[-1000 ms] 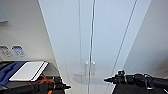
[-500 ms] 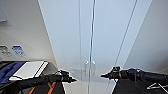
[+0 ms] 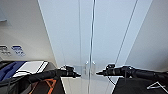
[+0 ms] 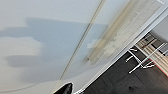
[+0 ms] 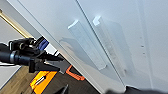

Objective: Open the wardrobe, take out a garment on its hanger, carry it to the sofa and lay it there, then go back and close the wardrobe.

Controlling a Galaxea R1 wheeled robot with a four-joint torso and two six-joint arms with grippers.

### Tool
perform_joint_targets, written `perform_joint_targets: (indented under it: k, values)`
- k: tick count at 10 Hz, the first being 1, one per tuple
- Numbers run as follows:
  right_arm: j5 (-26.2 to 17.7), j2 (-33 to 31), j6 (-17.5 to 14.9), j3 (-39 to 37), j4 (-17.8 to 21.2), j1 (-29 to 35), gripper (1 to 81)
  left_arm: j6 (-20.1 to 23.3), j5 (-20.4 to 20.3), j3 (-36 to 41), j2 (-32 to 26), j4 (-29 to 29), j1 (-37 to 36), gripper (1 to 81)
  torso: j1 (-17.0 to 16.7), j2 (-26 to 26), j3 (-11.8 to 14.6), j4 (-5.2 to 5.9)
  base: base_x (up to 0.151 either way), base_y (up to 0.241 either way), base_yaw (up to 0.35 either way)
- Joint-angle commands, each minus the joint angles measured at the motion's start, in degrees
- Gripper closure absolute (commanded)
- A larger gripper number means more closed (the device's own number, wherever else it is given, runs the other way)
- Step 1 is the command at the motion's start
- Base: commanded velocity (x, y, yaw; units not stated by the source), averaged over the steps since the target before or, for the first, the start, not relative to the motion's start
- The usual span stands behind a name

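Note:
The wardrobe point(image 3: 75, 37) stands right in front of me, with both flat white doors closed. Its two small vertical handles point(image 3: 90, 66) sit on either side of the middle seam and show close up as a pair of handles point(image 5: 86, 45) in the right wrist view. My left gripper point(image 3: 78, 74) hovers just left of them, a little short of the door; the left gripper point(image 5: 58, 63) has its two fingers apart and empty. My right gripper point(image 3: 98, 73) points at the handles from the right.
A blue and white object point(image 3: 22, 68) lies low at the left beside the wardrobe. A white rack point(image 4: 142, 60) stands on the dark floor by the wardrobe's side. An orange item point(image 5: 42, 80) lies on the floor below the left arm.
Both arms have moved inward, from the picture's lower corners to either side of the door handles. The doors have not moved.

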Motion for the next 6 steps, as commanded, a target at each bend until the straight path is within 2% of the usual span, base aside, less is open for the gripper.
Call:
perform_joint_targets:
  k: [1,6]
  values:
    - [-0.94,1.84,0.19,-1.45,0.87,10.84,1.0,-0.15,1.61,-2.50,2.59,-0.54,-9.60,1.0,0.00,0.00,0.00,0.00,0.000,0.000,0.000]
    - [0.73,9.66,0.63,-13.39,0.43,12.33,1.0,-0.14,1.44,-8.39,8.57,-0.28,-9.69,1.0,0.00,0.02,-0.05,0.00,0.000,0.000,0.000]
